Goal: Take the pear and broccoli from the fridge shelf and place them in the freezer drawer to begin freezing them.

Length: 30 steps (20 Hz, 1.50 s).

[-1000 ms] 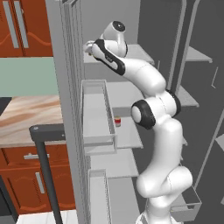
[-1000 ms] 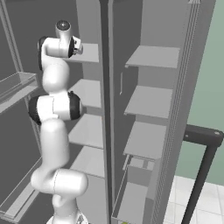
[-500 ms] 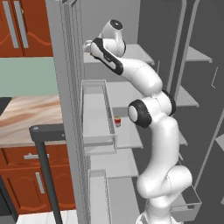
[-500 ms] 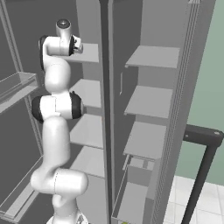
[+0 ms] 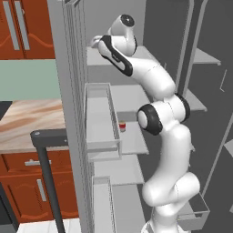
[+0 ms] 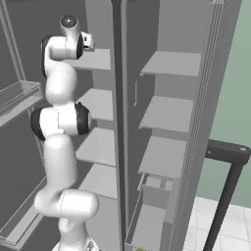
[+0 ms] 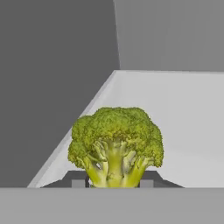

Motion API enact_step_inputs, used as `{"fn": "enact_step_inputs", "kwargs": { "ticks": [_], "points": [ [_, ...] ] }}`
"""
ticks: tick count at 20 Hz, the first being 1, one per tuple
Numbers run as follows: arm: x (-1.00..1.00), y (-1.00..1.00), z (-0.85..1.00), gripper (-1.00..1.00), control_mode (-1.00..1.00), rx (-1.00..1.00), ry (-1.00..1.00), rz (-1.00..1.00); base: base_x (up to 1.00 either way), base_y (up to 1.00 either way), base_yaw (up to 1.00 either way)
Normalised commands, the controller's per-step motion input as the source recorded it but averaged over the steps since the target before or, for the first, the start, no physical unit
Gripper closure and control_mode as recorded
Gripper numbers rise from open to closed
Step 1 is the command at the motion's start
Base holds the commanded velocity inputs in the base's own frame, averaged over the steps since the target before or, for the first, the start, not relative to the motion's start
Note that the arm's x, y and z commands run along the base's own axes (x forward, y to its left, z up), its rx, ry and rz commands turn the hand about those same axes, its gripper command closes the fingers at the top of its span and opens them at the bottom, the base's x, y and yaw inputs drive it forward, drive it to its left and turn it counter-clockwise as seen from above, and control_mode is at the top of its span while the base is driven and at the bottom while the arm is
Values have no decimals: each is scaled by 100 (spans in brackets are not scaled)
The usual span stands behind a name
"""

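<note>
lumpy matt broccoli (image 7: 116,140), smooth matt shelf (image 7: 183,113)

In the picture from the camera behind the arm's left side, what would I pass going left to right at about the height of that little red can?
Wooden countertop → dark handle bar → pale door bin → small red-and-white can → the arm's dark elbow joint → grey side shelf.

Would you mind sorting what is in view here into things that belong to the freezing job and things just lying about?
Job:
- lumpy green broccoli with pale stalk, sitting between the tool's fingertips
- grey fridge shelf beneath it

Lying about:
- small red-and-white can
- pale see-through bin
</note>
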Motion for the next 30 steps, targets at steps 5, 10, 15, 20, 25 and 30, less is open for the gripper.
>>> {"fn": "enact_step_inputs", "kwargs": {
  "ticks": [5, 10, 15, 20, 25, 30],
  "points": [
    [-95, -61, 0, 100, -100, 0, -36, 0, 0, 0, 0],
    [-100, -47, 0, 100, -100, 0, -31, -2, 0, 0, 0],
    [-100, -36, 17, 100, -100, 1, -18, -7, 0, 0, 0],
    [-100, -37, 62, 100, -100, 0, 0, -9, 0, 0, 0],
    [-100, -20, 10, 100, -100, 0, 27, -5, 0, 0, 0],
    [-100, -2, -8, 100, -100, -1, 32, 0, 0, 0, 0]
  ]
}}
